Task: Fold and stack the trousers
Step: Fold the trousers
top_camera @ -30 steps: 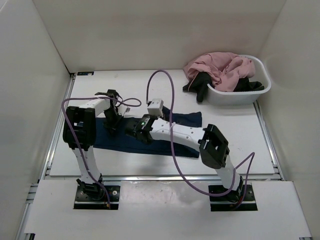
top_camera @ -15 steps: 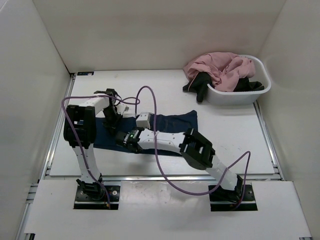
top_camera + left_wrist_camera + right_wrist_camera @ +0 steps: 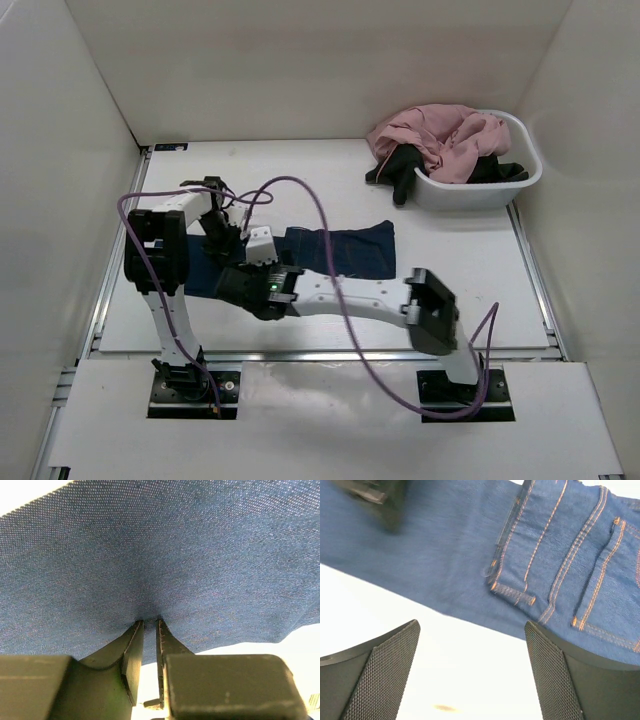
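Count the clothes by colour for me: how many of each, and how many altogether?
Blue: 1, the jeans
Pink: 1, the pink garment, heaped in the white tub
Black: 1, the black garment, hanging over the tub's rim; I cannot tell if it is more than one piece
Total: 3

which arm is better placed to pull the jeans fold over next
Left. The left tool is slightly open, its tips on the jeans, so it can likely drag the fold. The right tool is open, holding nothing, beside the jeans' edge.
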Robot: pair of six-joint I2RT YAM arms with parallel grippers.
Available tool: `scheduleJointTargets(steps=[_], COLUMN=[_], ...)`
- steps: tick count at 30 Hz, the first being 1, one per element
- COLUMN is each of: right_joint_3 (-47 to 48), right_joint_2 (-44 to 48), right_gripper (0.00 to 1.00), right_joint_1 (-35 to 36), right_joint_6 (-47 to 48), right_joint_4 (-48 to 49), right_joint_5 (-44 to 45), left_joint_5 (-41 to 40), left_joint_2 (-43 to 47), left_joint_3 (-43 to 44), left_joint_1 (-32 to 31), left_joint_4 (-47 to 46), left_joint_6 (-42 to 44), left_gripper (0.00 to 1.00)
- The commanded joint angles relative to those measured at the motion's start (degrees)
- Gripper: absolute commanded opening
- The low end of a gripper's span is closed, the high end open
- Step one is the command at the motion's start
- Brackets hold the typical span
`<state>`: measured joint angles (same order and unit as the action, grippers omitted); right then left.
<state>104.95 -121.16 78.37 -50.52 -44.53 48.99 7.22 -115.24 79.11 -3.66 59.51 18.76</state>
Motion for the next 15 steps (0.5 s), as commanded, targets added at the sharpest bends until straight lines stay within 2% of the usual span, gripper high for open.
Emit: scheduleJointTargets(steps=[1,2,3,5,6,8,9,10,11,13,15], right_joint_3=[-4.0,-6.8,-13.7,-21.2,-28.9,-36.3,-41.4,-43.3,-45.2,-49.5,-52.2], right_joint_2=[14.0,17.1,20.2,29.1,33.6,36.4,37.8,38.5,39.1,40.2,40.2], right_gripper=[0.90,0.90,0.91,0.91,0.92,0.92,0.92,0.92,0.92,0.92,0.92], right_joint_1=[0.6,0.1,-1.7,-5.6,-11.6,-19.4,-26.2,-28.8,-31.3,-39.8,-48.1], right_joint_6=[-1.6,-2.8,-4.0,-8.4,-9.0,-6.2,-5.2,-4.2,-2.1,0.9,4.9], right_joint_4=[-1.3,-1.3,-1.3,-1.3,0.0,2.9,5.0,5.8,6.6,10.7,14.8], right_joint_5=[0.7,0.7,0.7,-4.1,-7.6,-17.6,-24.6,-25.3,-26.0,-28.8,-36.0], left_joint_5=[-1.4,-1.4,-1.4,-1.4,-1.4,-0.8,-0.8,0.1,0.1,-0.5,2.0], left_joint_2=[-1.0,-0.3,1.1,2.4,3.7,5.1,6.5,7.1,7.7,8.8,8.8], left_joint_3=[-1.5,-0.6,0.0,2.2,3.0,4.9,7.4,8.7,10.0,14.0,17.0], left_joint_1=[0.9,0.9,0.9,0.9,0.9,0.9,0.9,0.9,0.4,-0.1,-1.4], left_joint_4=[-9.7,-9.0,-8.3,-7.1,-6.5,-4.7,-4.1,-4.1,-2.7,-1.3,1.9], left_joint_6=[1.2,1.2,1.2,1.7,1.7,1.7,2.4,2.4,2.9,2.9,2.9], left_gripper=[0.30,0.32,0.33,0.37,0.37,0.38,0.38,0.38,0.43,0.44,0.46])
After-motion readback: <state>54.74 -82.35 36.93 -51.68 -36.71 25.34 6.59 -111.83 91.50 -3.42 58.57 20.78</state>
